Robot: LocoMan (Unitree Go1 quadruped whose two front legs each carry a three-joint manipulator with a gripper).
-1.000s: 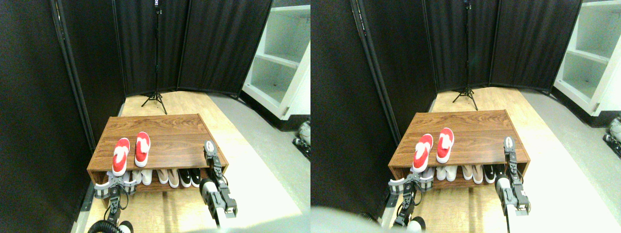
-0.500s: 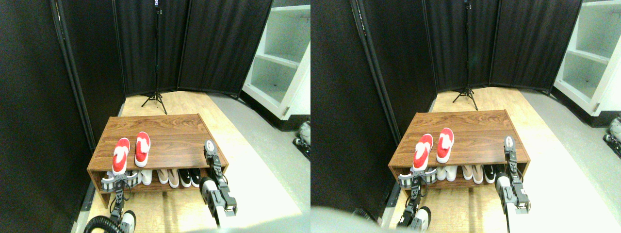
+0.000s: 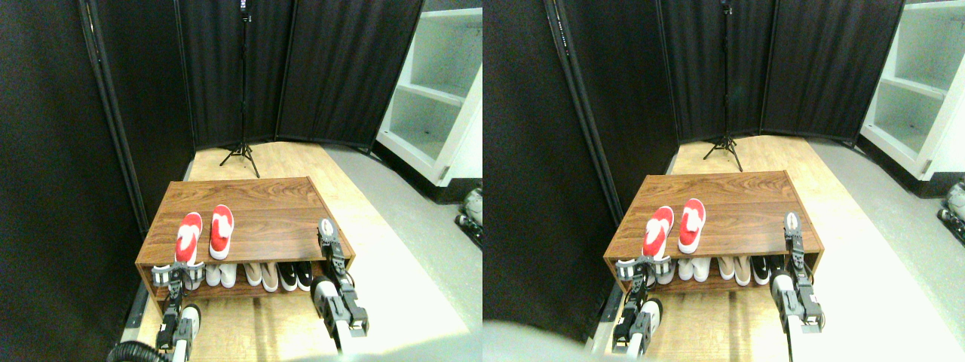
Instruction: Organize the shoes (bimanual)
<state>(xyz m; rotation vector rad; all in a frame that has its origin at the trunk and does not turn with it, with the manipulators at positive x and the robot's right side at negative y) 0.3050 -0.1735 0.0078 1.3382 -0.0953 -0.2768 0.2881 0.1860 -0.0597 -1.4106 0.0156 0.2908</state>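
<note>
Stereo pair view: red shoes sit side by side on the wooden surface, at its 9 o'clock side, heels at the front edge. Left gripper fingers are spread just under the left heel. Right gripper rests on the 3 o'clock edge; fingers' state unclear. Risk: an upward nudge tips the overhanging shoe off.

text: none readable
shoes: no brand or label legible
rack: plain wood under the shoes, no markings
shelf: right of rack, no signs
</note>
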